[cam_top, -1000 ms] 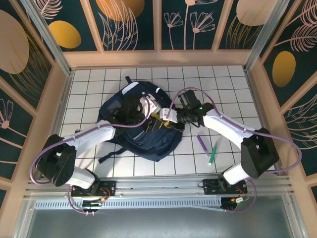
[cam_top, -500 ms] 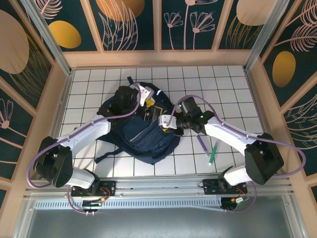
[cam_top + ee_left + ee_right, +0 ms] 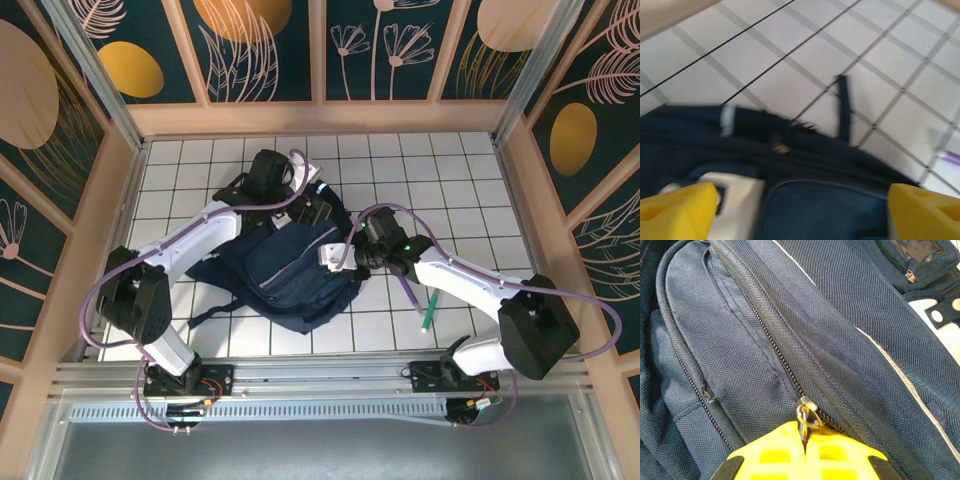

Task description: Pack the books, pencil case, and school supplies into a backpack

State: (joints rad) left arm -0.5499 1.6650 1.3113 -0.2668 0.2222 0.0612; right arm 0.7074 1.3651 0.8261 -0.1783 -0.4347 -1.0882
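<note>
The backpack [image 3: 290, 275] is seen lying flat on the tiled worktop [image 3: 470, 190], near its middle, with its front panel turned upward and its black straps spread toward the left side. The right hand [image 3: 805, 445] is clenched on the metal zipper pull [image 3: 804, 422] of a long zip that runs across the bag's front; the yellow fingertips are pressed together with the pull pinched between them. The left hand [image 3: 800, 212] is held released over the far end of the backpack, its two yellow fingers set wide apart with nothing between them; whether the fabric is touched cannot be told. A thin black strap [image 3: 842, 107] is laid out from the bag's edge across the white tiles. The purple pen [image 3: 408, 289] and the green pen [image 3: 428, 313] are found on the worktop just right of the backpack, close beside each other, under the right arm
</note>
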